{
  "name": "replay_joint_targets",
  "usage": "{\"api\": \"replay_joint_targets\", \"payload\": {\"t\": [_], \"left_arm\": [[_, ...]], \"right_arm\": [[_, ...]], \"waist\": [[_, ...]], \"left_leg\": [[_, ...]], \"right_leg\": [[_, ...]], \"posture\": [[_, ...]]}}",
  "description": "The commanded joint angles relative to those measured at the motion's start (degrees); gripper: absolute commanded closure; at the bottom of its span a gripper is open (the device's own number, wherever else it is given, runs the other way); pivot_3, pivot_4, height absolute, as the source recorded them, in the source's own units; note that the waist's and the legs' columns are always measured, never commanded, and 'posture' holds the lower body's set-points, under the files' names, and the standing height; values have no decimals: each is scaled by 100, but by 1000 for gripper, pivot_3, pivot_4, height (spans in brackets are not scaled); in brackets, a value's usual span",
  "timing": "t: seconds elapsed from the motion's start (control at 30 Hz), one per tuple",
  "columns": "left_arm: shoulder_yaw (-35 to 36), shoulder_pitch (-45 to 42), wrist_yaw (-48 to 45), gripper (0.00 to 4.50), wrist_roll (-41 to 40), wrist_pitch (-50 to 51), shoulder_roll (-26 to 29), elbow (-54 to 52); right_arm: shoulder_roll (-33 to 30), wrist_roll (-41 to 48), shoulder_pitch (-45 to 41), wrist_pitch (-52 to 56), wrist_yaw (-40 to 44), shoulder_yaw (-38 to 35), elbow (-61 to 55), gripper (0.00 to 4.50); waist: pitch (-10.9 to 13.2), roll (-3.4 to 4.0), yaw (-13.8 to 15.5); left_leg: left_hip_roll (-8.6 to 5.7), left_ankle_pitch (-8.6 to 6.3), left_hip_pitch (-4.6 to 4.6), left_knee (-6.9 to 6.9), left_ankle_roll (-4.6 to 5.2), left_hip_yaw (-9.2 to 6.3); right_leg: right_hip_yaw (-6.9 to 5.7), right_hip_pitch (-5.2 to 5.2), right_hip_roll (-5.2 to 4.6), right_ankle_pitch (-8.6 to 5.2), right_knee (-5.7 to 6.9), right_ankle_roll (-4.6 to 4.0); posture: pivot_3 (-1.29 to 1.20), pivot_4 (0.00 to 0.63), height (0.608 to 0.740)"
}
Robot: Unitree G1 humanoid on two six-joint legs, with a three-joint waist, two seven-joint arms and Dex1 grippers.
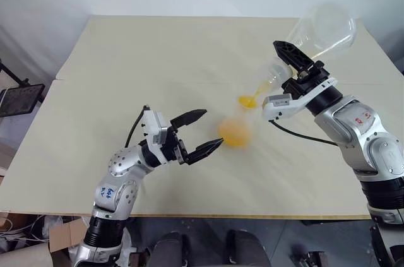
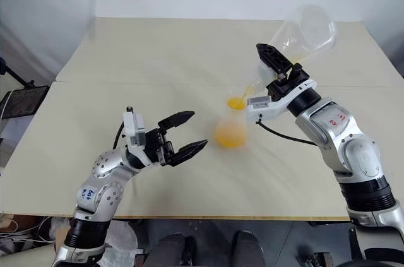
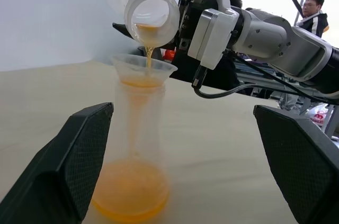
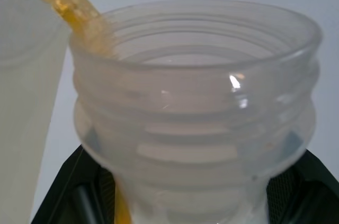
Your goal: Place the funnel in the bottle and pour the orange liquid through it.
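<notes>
Mid-bench [image 1: 126, 59], the bottle [image 3: 135, 155] stands upright with the funnel [image 3: 144, 69] in its neck and orange liquid [image 3: 130, 195] pooled at its base, fed by a thin stream from the tilted flask [image 1: 322, 30] clenched in the right claw [image 1: 297, 65], while the left claw [image 1: 205, 133] gapes released just beside it.

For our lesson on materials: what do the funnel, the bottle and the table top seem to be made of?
Funnel: probably plastic, cloudy and see-through, thin rim.
Bottle: clear, slightly frosted, likely plastic; orange liquid shows through its wall.
Table top: pale beige, matte board, perhaps laminate; no glare.
</notes>
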Motion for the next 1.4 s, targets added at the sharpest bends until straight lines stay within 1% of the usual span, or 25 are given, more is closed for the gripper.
{"api": "replay_joint_targets", "payload": {"t": [0.03,0.87,0.97,1.1,1.17,1.3,1.4], "left_arm": [[-59,6,17,0,33,-139,-50,-102],[-75,64,80,0,19,-117,-46,-183],[-76,69,78,0,19,-114,-38,-186],[-81,55,64,0,15,-101,-27,-176],[-79,40,47,0,12,-100,-20,-156],[-79,-24,-25,0,-2,-89,16,-90],[-76,-92,-72,0,-14,-72,37,-39]], "right_arm": [[-101,-17,-190,-35,-125,-75,-96,1693],[-69,-97,-247,-178,-229,-64,-108,1693],[53,235,-185,-122,-78,-137,-151,1693],[341,1070,-26,166,287,-345,-297,1693],[438,1335,32,325,405,-437,-405,1693],[737,2267,140,857,837,-729,-756,1693],[933,2696,159,1458,961,-1100,-1041,1693]], "waist": [[0,0,0],[0,0,0],[0,0,-1],[0,0,-1],[0,-1,6],[0,-1,3],[0,-1,9]], "left_leg": [[0,0,0,0,0,0],[0,0,0,0,0,0],[0,0,0,0,0,0],[2,0,0,0,0,0],[2,0,0,0,0,-2],[0,0,-1,0,1,-4],[2,0,-1,0,1,-6]], "right_leg": [[0,0,0,0,0,0],[0,0,0,0,0,0],[0,0,0,0,0,0],[-1,0,1,0,0,0],[-2,1,1,0,0,0],[-3,1,0,0,0,0],[-6,2,1,0,1,0]], "posture": [[0,150,740],[0,150,740],[0,150,740],[0,150,740],[0,150,740],[0,150,740],[0,150,740]]}}
